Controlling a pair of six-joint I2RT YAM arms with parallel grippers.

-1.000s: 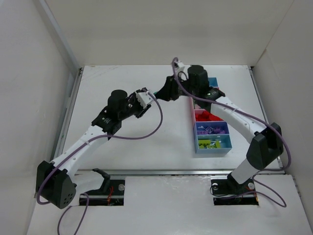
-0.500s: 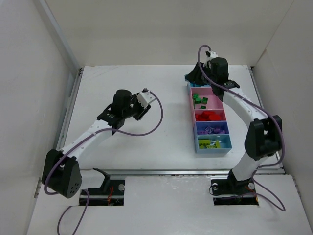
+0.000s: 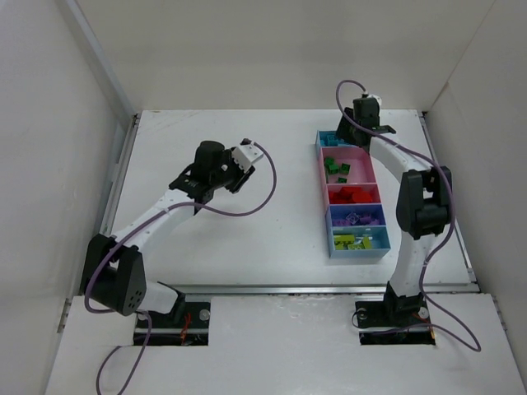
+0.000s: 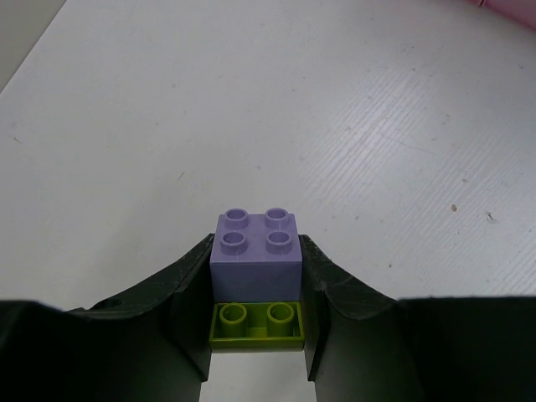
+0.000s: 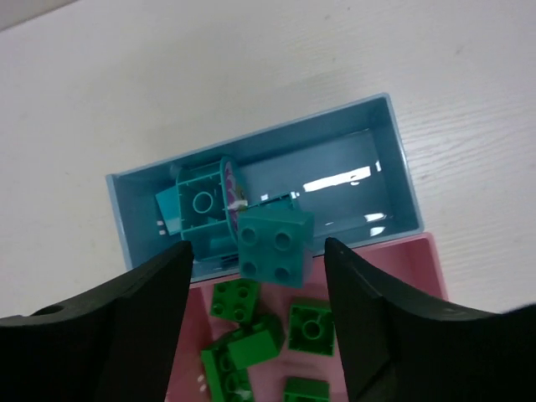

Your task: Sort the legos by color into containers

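In the left wrist view my left gripper (image 4: 256, 268) is shut on a purple brick (image 4: 255, 239) with a yellow-green brick (image 4: 256, 325) stuck behind it, a little above the white table. From above, the left gripper (image 3: 244, 159) hangs over the middle of the table. My right gripper (image 5: 257, 251) stands open over the far end of the containers (image 3: 323, 164). A teal brick (image 5: 272, 243) sits loose between its fingers, touching neither, over the light blue bin (image 5: 394, 159). That bin holds other teal bricks (image 5: 201, 205).
The pink bin (image 5: 431, 276) next to it holds several green bricks (image 5: 310, 327). Further along the strip lie red bricks (image 3: 352, 195), purple bricks (image 3: 356, 218) and yellow-green bricks (image 3: 356, 241). White walls enclose the table on three sides.
My right arm swung from the table's middle to the far end of the strip and its jaws opened, freeing the teal brick. The left arm shifted slightly, grip unchanged.
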